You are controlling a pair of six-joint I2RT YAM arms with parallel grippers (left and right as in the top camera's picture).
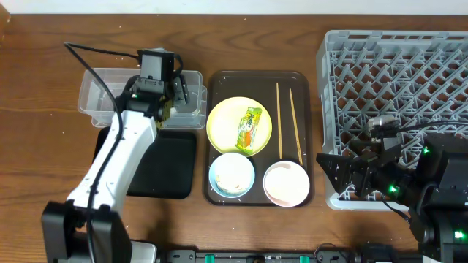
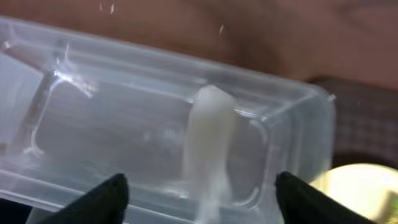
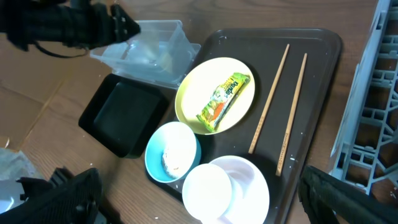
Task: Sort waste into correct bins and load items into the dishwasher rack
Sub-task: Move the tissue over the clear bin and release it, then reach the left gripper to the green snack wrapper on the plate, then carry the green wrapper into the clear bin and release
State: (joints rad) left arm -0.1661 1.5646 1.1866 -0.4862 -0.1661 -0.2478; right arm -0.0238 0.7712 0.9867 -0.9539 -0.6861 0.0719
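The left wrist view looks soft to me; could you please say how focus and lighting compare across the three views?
Left wrist: the clear plastic tub sits very close and is blurred, with glare along its edges; overhead: sharp and evenly lit, with only soft shadows on the table; right wrist: the snack wrapper and yellow plate are crisp.

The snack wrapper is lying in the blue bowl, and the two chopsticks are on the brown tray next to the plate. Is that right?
Not quite. The snack wrapper lies on the yellow plate, not in the blue bowl, as the overhead view shows. The two chopsticks are on the brown tray beside the plate.
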